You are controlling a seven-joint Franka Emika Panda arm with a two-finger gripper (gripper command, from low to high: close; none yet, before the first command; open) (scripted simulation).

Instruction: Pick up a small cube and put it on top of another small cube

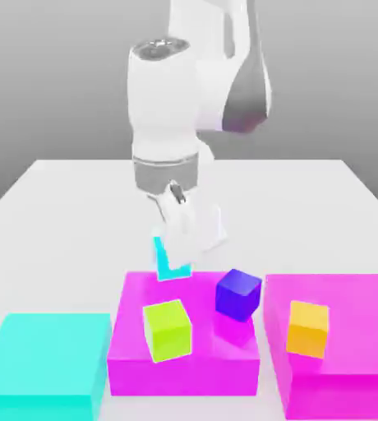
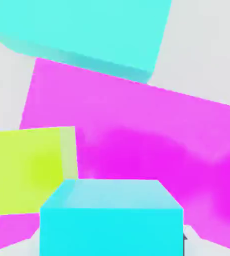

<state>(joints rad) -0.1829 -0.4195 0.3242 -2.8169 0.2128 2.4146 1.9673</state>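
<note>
Behind the yellow-green cube (image 1: 168, 330), at the far edge of the middle magenta block (image 1: 184, 377), the small cyan cube (image 2: 111, 232) is held between the jaws of the gripper (image 1: 176, 255), which are closed on its sides. The target cube is not named, so its choice is best settled first. The grip should be kept firm, the cube carried above the yellow-green cube's height, squared over the chosen top, lowered gently, and released only once contact is made.

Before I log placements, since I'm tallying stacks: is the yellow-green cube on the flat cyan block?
No, the yellow-green cube sits on the middle magenta block.
</note>
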